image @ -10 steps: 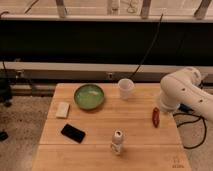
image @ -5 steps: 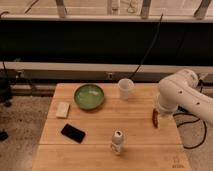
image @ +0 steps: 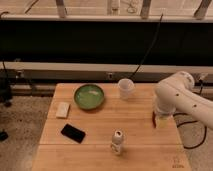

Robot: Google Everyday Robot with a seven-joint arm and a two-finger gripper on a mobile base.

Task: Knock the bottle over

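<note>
My arm has slid a bit left and now half hides the small red thing [image: 154,118]. The bottle [image: 117,142] stands upright near the front edge of the table [image: 75,156]. My pincer [image: 161,120] hangs to its right, well apart; I cannot tell if it is open. I think I should come low and push sideways near the bottle's top.
</note>
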